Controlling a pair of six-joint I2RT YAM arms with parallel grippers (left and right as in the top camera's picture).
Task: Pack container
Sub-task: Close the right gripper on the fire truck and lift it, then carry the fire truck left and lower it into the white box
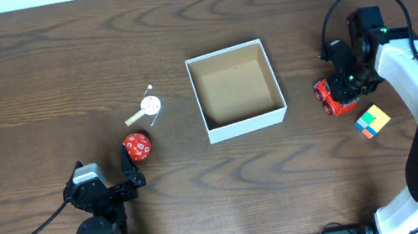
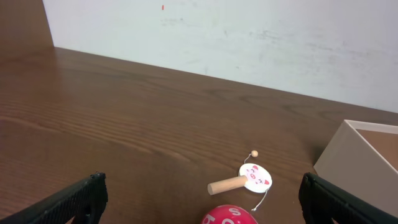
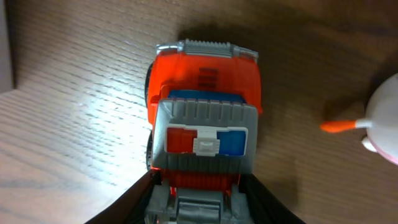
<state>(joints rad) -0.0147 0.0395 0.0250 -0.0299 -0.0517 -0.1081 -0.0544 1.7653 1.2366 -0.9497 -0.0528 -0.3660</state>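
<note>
Right hand (image 1: 343, 88) flanks toy truck (image 3: 202, 118); left hand (image 1: 133, 169) spread, raised

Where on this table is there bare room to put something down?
Bare: the table's far left, beyond the drum toy; the strip between the box and the near edge; and the box's empty inside. Crowded: right of the box, where truck, cube and right arm sit close, and near left, around the die and the left fingers.
</note>
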